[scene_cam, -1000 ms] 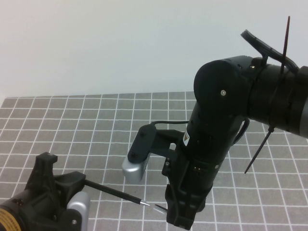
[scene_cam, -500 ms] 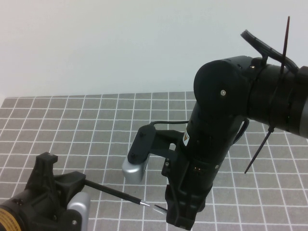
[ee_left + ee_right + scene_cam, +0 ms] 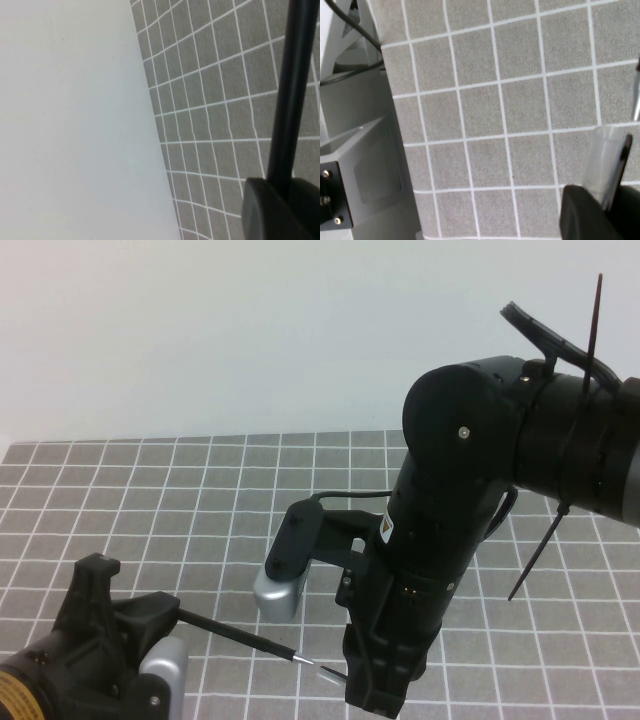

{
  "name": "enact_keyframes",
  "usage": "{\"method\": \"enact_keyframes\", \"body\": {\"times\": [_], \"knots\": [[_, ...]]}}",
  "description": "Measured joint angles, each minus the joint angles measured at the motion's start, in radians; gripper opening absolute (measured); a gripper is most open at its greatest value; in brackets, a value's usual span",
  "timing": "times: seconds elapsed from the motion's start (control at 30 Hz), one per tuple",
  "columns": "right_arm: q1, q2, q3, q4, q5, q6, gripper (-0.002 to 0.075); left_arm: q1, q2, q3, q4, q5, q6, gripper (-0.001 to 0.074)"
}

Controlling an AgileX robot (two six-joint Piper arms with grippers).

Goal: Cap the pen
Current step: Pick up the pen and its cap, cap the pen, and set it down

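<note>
At the near left of the desk (image 3: pixel 200 500), the left claw (image 3: pixel 160 618) is closed on the rear end of a thin black pen (image 3: pixel 240 638). The barrel sticks out to the right and slightly nearer, clear of the surface. Its fine metal tip ends just beside the right claw (image 3: pixel 372 695), which hangs down from its arm at near centre.

The right wrist view shows that claw clamped on a small translucent cap (image 3: pixel 609 162) with a dark clip. The cap's open end projects past the fingers, and the pen tip shows just beyond it, apart from the mouth. Capping looks not yet done; tip and mouth seem close but not lined up.

Both parts are probably very light, stiff plastic with smooth, slippery walls. Held so far back, the long barrel could pivot or slide in the grip when pushed end-on, so a firm hold and a straight, gentle push would suit. The cap is likely thin-walled; gripping its closed end leaves the mouth free, and hard squeezing might deform it.
</note>
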Motion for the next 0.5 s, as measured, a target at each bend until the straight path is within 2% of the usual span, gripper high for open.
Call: {"method": "enact_keyframes", "body": {"times": [0.27,0.5], "knots": [[0.000,0.000,0.000,-0.002,0.000,0.000,0.0092,0.000,0.000,0.000,0.031,0.000,0.000,0.0000],[0.000,0.025,0.000,-0.002,0.000,0.000,0.0092,-0.049,0.000,0.000,0.042,0.000,-0.012,0.0000]]}}
